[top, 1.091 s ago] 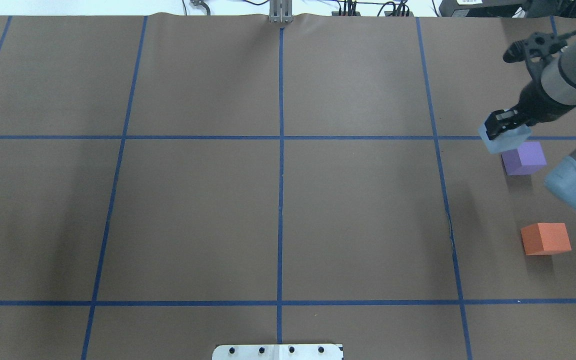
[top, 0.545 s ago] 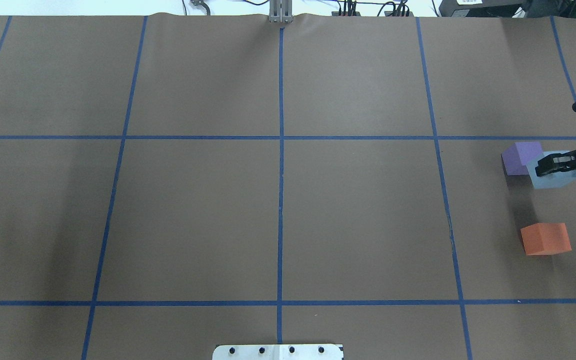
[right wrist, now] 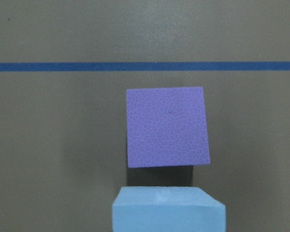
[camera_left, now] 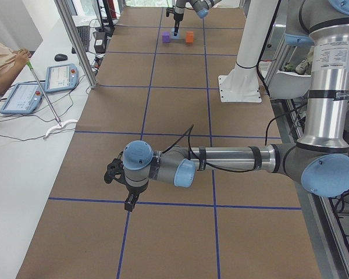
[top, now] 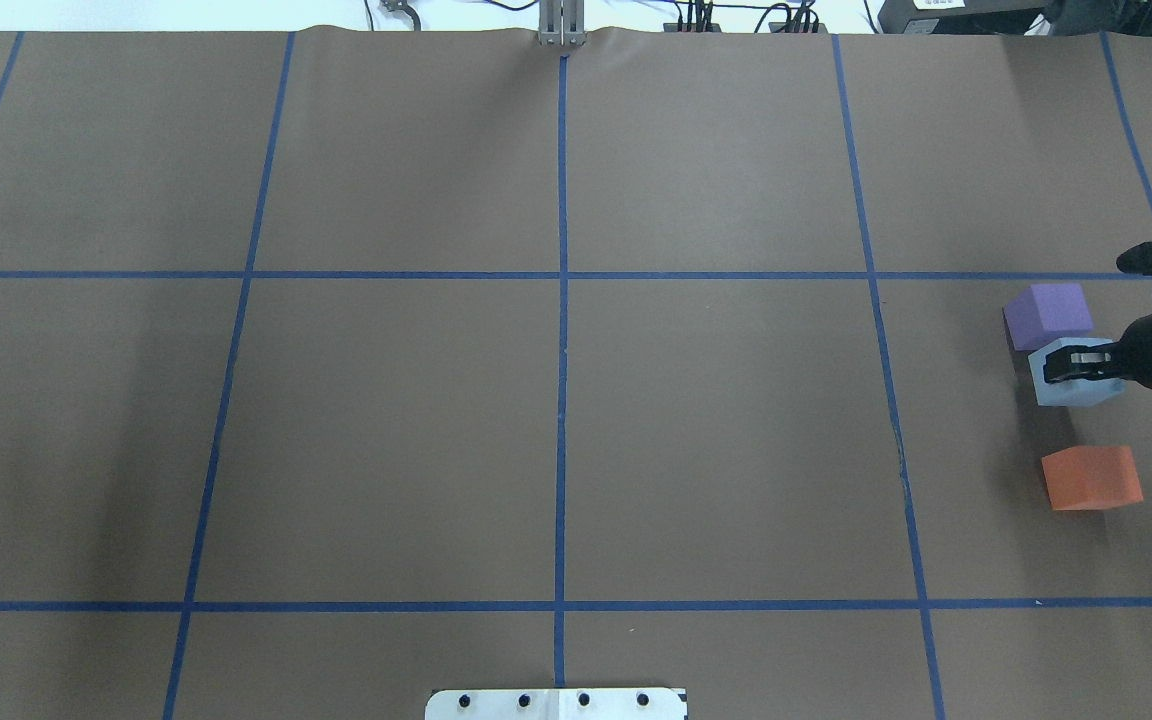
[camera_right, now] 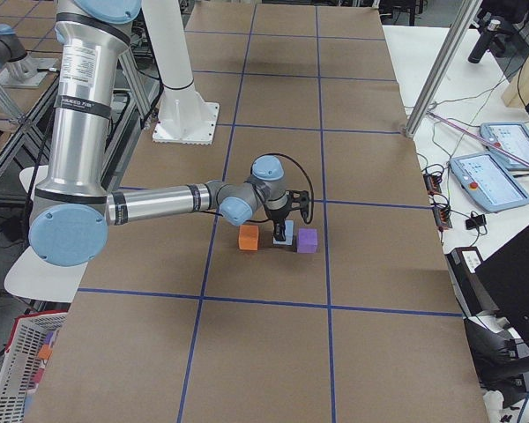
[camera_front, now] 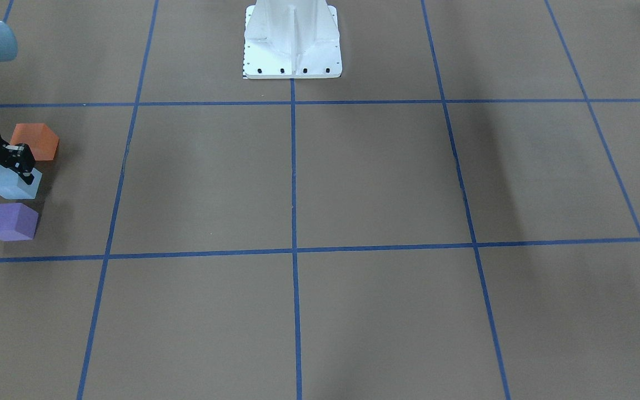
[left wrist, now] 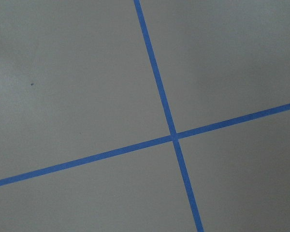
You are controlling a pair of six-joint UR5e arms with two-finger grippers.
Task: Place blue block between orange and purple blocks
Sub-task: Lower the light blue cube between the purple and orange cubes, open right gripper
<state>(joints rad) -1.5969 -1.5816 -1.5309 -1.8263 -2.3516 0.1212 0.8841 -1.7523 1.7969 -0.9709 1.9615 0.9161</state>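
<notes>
My right gripper [top: 1086, 362] is shut on the light blue block [top: 1076, 375] and holds it low over the table, between the purple block [top: 1048, 314] and the orange block [top: 1091, 477]. I cannot tell whether the block touches the table. The front-facing view shows the same row at the far left: orange block [camera_front: 35, 141], blue block [camera_front: 13, 184], purple block [camera_front: 11, 221], with the gripper [camera_front: 19, 165] on the blue one. The right wrist view shows the purple block [right wrist: 167, 126] just beyond the blue block [right wrist: 168, 210]. My left gripper [camera_left: 130, 203] hovers far away; I cannot tell its state.
The table is covered with brown paper marked by blue tape lines [top: 562, 275]. The white robot base plate [camera_front: 292, 41] stands at the near edge. The blocks lie close to the table's right edge. The left wrist view shows only a tape crossing [left wrist: 173, 136].
My right gripper has carried the blue block from the far side of the purple block, around its right side and nearer, into the gap between purple and orange.
</notes>
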